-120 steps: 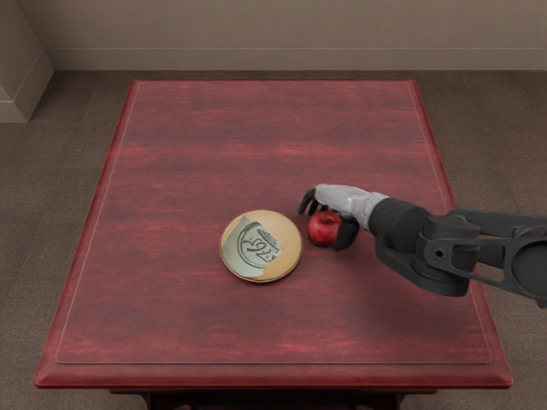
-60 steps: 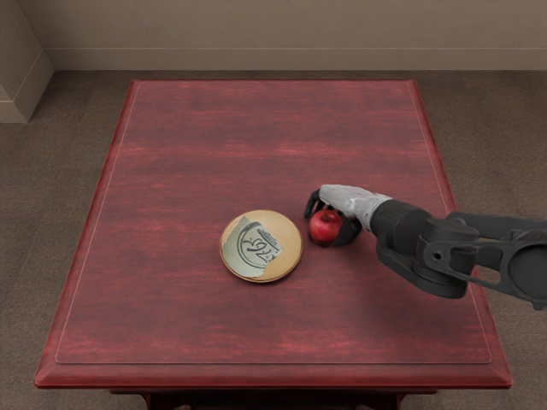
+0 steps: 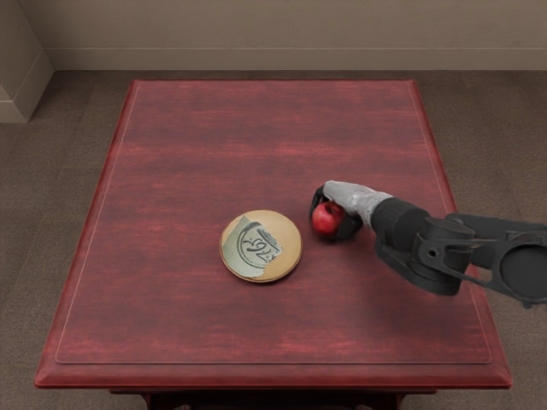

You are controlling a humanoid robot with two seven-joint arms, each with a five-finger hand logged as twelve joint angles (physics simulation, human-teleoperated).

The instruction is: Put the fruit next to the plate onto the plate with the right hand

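The right hand [image 3: 340, 207], a grey-backed five-finger hand on a thick dark forearm [image 3: 444, 252] coming in from the right edge, is reaching across the right half of the dark red wooden table [image 3: 214, 145] and closing around the small round red apple [image 3: 326, 219]. Its dark fingers [image 3: 346, 231] are curling tightly about the fruit, wrapping it from behind and from the right side, so the hand is gripping the apple rather than hovering open over it; only the apple's left and front face is showing between them. The apple is sitting just to the right of the round golden-rimmed plate [image 3: 292, 253] with a grey-green patterned centre, close beside it but apart from its rim, and not on it. Whether the fruit is resting on the tabletop or being raised just clear of it cannot be told from this angle. The plate is lying flat near the middle of the table, a little toward the front edge. Brown carpet [image 3: 60, 171] is surrounding the table, and a pale wall [image 3: 256, 26] is running along the top.
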